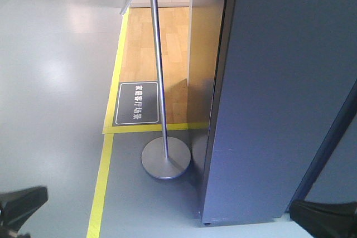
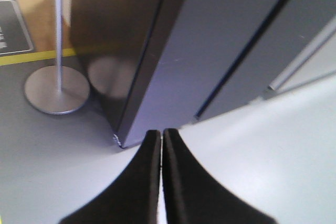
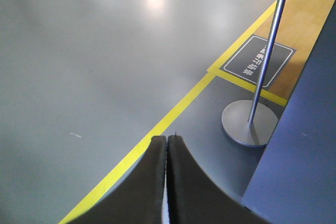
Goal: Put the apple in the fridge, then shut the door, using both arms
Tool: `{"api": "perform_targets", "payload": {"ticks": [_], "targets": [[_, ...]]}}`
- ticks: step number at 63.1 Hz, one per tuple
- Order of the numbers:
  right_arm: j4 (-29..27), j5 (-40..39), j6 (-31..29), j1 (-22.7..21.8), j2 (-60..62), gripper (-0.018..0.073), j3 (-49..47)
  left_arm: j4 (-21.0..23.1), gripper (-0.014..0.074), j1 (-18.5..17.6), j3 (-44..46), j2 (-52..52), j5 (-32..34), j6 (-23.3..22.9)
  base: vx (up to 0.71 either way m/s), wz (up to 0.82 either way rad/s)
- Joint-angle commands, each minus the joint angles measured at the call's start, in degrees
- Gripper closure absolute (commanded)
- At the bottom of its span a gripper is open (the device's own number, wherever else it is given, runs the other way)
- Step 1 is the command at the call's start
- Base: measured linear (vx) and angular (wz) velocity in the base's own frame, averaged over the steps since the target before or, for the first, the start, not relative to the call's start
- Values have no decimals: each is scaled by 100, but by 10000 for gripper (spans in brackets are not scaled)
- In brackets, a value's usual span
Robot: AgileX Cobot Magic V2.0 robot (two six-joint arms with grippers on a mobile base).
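Left wrist view: both pairs of fingers (image 2: pixel 161 145) pressed together, fridge (image 2: pixel 173 51) corner just ahead, open floor (image 3: pixel 79 66) rightward.

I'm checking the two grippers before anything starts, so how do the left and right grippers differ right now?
The left gripper points at the bottom corner of the dark grey fridge, close to it; the right gripper points at open grey floor, over the yellow floor line. The sign stand base sits right of the right gripper, but left of the left one. Both are black, shut and hold nothing.
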State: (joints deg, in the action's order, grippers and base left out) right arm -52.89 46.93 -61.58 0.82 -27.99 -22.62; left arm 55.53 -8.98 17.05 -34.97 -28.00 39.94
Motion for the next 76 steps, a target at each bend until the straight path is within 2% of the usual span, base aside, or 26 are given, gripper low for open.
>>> {"api": "perform_targets", "payload": {"ticks": [1,12,59,62,65,68,71,76], "targets": [[-273,-175,-66,-15,158,566,-88,389,604,-19,-199,322,736,-42,0,0],[-340,92,-66,-15,254,566,-88,456,604,-19,-241,459,1072,-42,0,0],[-340,232,-35,-15,254,566,-88,456,604,-19,-294,459,952,-113,0,0],[-334,232,-38,-15,254,566,-88,367,604,-19,-319,459,1093,-441,0,0],[-334,237,-38,-15,254,566,-88,5,604,-19,-362,459,1244,-970,0,0],[-334,237,-38,-15,254,566,-88,-585,604,-19,-429,459,1398,-1700,0,0],[-334,237,-38,-15,254,566,-88,-1407,604,-19,-532,459,1523,-2603,0,0],[-334,265,-38,-15,254,566,-88,-2764,604,-19,-788,459,1681,-4437,0,0]]}}
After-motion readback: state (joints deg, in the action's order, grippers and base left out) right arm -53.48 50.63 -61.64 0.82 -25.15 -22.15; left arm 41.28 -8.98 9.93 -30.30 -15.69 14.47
